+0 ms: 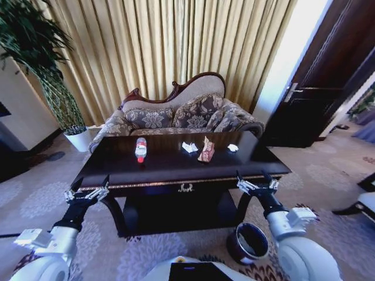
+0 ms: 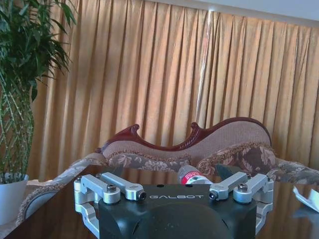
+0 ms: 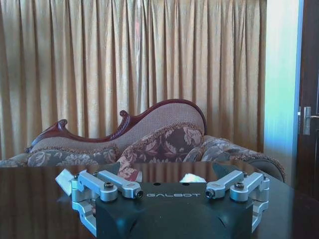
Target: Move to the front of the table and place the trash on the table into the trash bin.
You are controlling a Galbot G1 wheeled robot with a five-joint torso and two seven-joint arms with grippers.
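Note:
The dark glossy table (image 1: 170, 167) stands right in front of me. On its top lies the trash: a clear bottle with a red label (image 1: 140, 149), crumpled white paper (image 1: 189, 147), a reddish-brown wrapper (image 1: 206, 150) and a small white scrap (image 1: 232, 147). The round dark trash bin (image 1: 248, 243) sits on the carpet by the table's front right leg. My left gripper (image 1: 88, 190) hovers open at the front left edge, my right gripper (image 1: 256, 184) open at the front right edge. Past the left gripper (image 2: 174, 191) the bottle (image 2: 192, 175) shows. The right gripper (image 3: 169, 189) faces the sofa.
A patterned sofa (image 1: 176, 114) stands close behind the table before gold curtains. A tall plant in a white pot (image 1: 79, 139) is at the back left. A dark door (image 1: 328, 70) is on the right. Patterned carpet surrounds the table.

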